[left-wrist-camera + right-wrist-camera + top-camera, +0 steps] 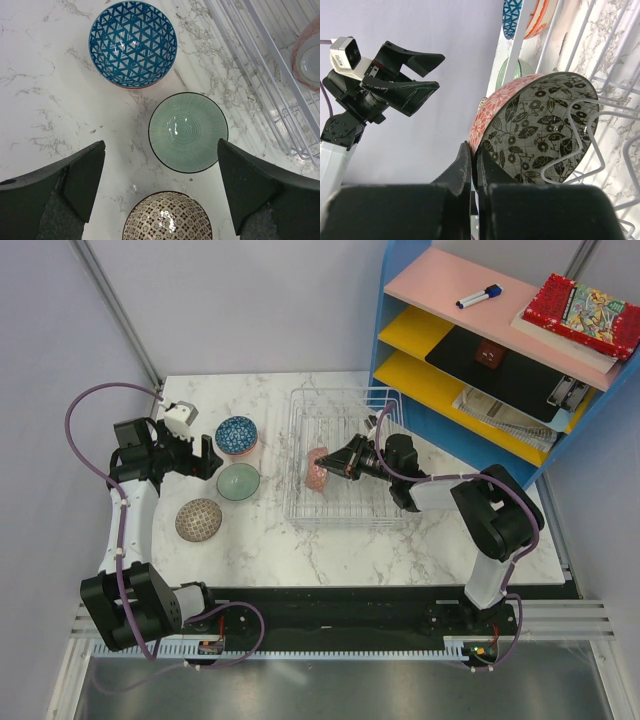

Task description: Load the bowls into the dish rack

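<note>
The right gripper (336, 464) reaches into the left part of the dish rack (345, 523), its jaws clamped on the rim of the pink bowl (318, 470). That bowl stands on edge, and its grey inside with a black leaf pattern shows only in the right wrist view (540, 130). There a wire loop of the rack (615, 115) crosses its face and the dark fingers (465, 165) hide its lower edge, so whether it rests on the grid cannot be told. The left gripper (210, 455) hangs with jaws wide apart over the marble table (330, 550), left of the rack and above the green bowl (188, 132). The blue triangle-patterned bowl (133, 44) lies beyond it and the brown patterned bowl (167, 217) nearer – this last cut off by the frame's bottom edge.
</note>
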